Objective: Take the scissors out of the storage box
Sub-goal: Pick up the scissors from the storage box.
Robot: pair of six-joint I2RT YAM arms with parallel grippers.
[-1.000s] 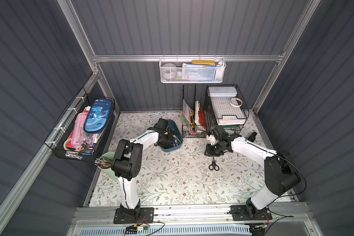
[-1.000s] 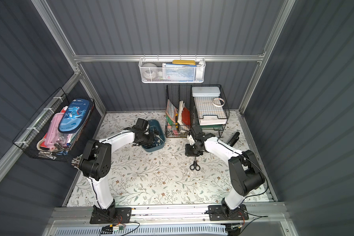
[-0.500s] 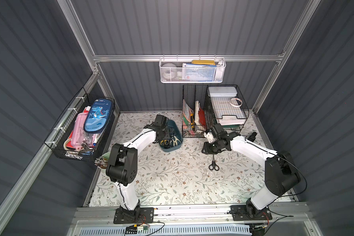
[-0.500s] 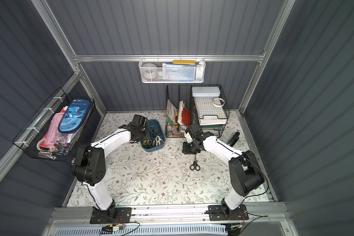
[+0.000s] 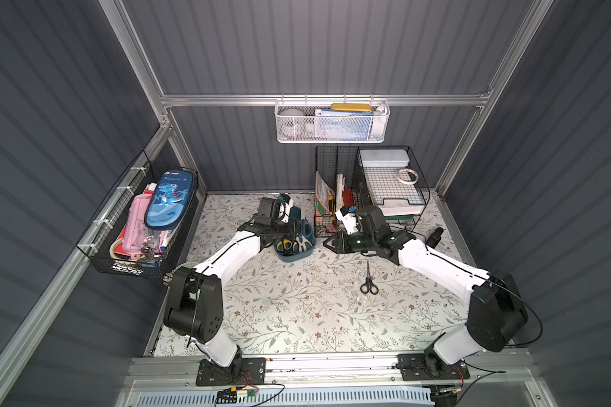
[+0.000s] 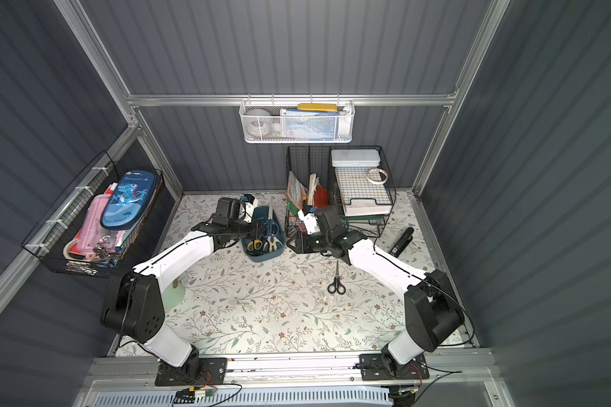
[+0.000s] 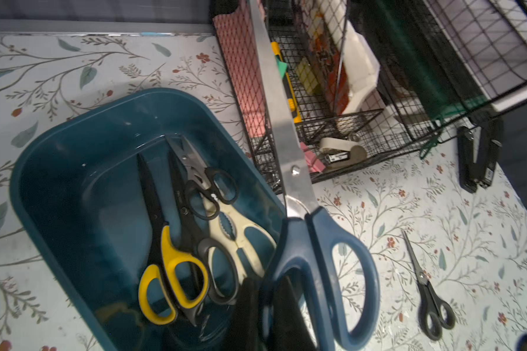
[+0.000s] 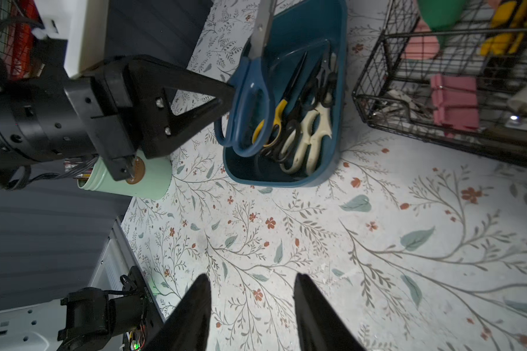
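Note:
The teal storage box [image 6: 261,257] [image 7: 43,170] sits near the back of the table and holds several scissors, among them a yellow-handled pair [image 7: 165,258] and a small black-handled pair [image 7: 207,188]. My left gripper [image 7: 268,291] [image 6: 258,229] is shut on a handle loop of the blue-handled scissors [image 7: 311,243] [image 8: 250,91], which hang tilted over the box's edge with the blades pointing to the back wall. Another small black pair [image 5: 368,282] [image 7: 429,294] lies flat on the table. My right gripper [image 8: 252,276] [image 5: 328,243] hovers open and holds nothing, just right of the box.
Black wire baskets [image 5: 367,197] stand to the right of the box, behind the right gripper. A black stapler [image 6: 401,241] lies to their right. A mint cup [image 8: 134,182] lies by the left wall. A wire basket of pencil cases [image 5: 145,218] hangs on the left wall, a white mesh basket [image 5: 332,123] on the back wall.
The left arm has risen almost straight up over the box with the blue-handled pair in its jaws. The right gripper has moved left from the small black pair toward the box, jaws spreading.

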